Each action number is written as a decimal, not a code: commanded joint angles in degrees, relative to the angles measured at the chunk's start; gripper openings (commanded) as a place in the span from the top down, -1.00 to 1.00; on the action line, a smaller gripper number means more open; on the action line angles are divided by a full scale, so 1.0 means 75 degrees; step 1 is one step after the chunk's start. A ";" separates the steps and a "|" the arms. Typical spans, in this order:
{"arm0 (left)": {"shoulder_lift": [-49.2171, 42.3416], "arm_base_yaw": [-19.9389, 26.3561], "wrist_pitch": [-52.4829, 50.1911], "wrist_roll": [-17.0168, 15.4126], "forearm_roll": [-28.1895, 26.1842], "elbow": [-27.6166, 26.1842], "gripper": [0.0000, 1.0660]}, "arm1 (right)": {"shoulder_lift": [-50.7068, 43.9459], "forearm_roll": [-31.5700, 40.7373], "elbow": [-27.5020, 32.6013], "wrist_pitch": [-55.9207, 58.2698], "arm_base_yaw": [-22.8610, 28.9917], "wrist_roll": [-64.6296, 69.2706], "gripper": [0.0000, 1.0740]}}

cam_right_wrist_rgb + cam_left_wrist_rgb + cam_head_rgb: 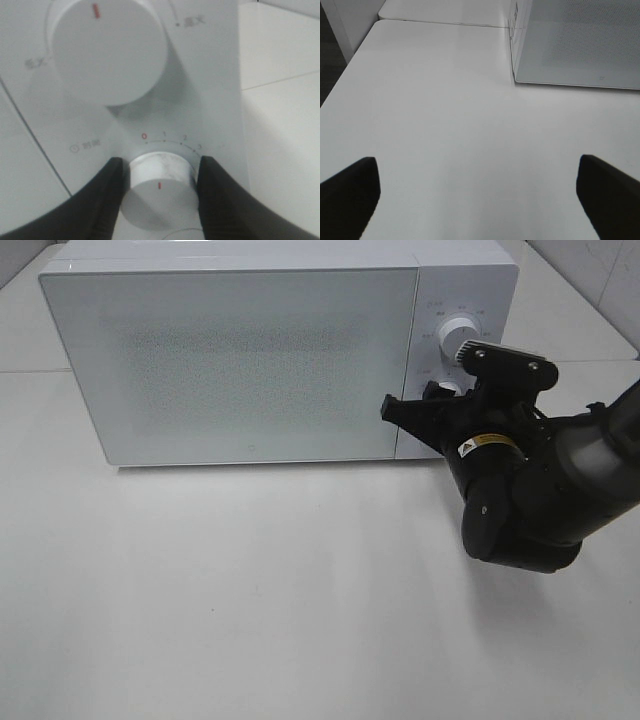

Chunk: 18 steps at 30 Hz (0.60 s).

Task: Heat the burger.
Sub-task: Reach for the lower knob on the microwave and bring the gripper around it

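**Right gripper clamped on the microwave's lower dial, at the right centre of the exterior view**

The right gripper has its two dark fingers narrowed onto the sides of the lower dial. They look to be touching it. A numbered scale starting at 0 sits just beside the dial, and the larger upper dial is close by. The dial is smooth and round, so the fingers could slip as the wrist turns, leaving the timer unset or overshot. A tilted wrist could also nudge the upper dial. The microwave fills the upper part of the exterior view, its frosted door shut. The burger shows in no view. It is probably inside, but if it is not, the run heats nothing. The left gripper hangs wide open over the bare table.
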 commanded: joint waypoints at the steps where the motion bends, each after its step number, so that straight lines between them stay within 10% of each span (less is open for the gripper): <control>1: -0.0084 -0.0023 0.0015 -0.0053 0.0008 0.0008 -0.87 | -0.0031 -0.0749 -0.0168 -0.0688 -0.0046 0.2834 1.00; 18: -0.0084 -0.0023 0.0015 -0.0053 0.0008 0.0008 -0.87 | -0.0031 -0.1711 -0.0168 -0.1536 -0.0046 1.0405 1.00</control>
